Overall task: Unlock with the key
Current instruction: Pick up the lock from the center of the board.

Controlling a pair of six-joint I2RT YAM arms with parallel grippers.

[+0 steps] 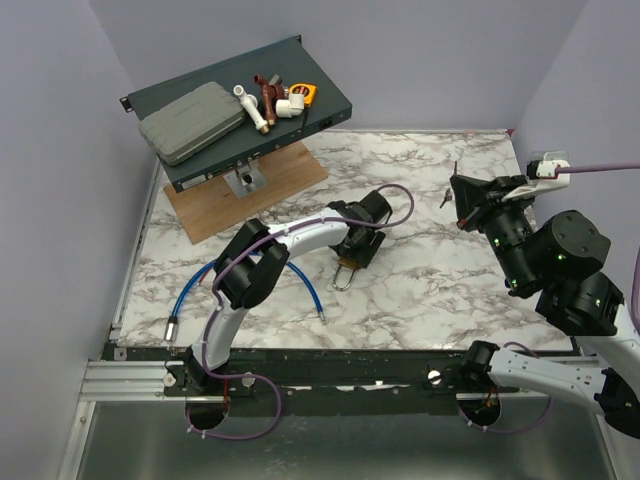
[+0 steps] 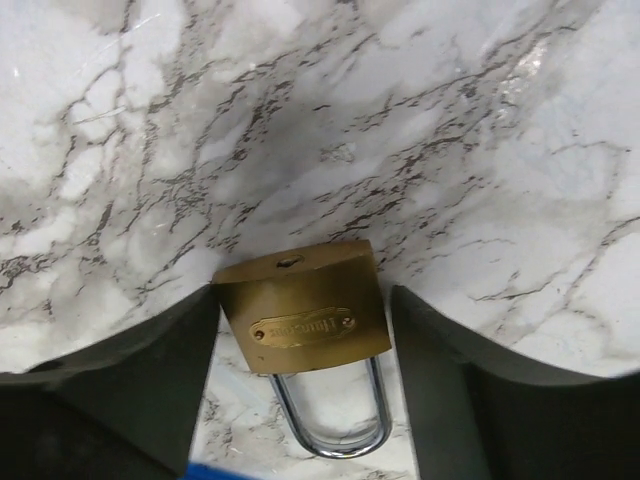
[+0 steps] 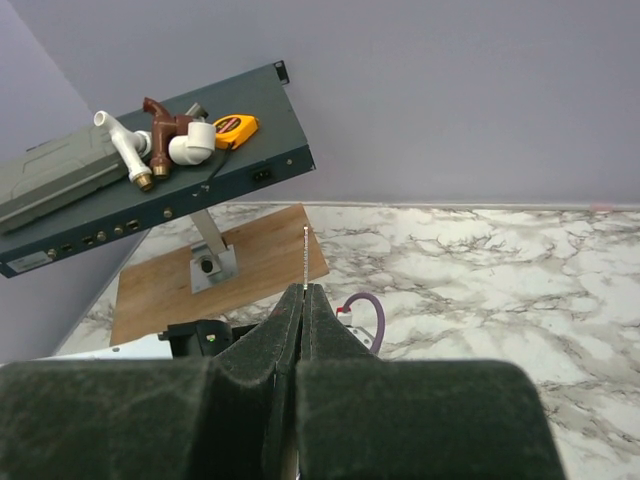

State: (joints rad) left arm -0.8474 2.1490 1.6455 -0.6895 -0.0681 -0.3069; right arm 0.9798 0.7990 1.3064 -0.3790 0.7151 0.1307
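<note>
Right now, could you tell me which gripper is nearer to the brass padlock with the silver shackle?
Left. The left gripper straddles the brass padlock; the right gripper is raised far off, fingers shut on a thin silver-grey metal key.

You're looking at: padlock (image 2: 305,320) brushed brass, dull sheen | shackle (image 2: 330,435) polished silver metal, mirror-bright | key (image 3: 305,250) thin bare silver-grey metal | table (image 2: 450,150) glossy marble-pattern top | left gripper's fingers (image 2: 130,390) matt black plastic | board (image 3: 260,262) smooth matt wood | rack unit (image 3: 270,150) dark painted metal, satin
</note>
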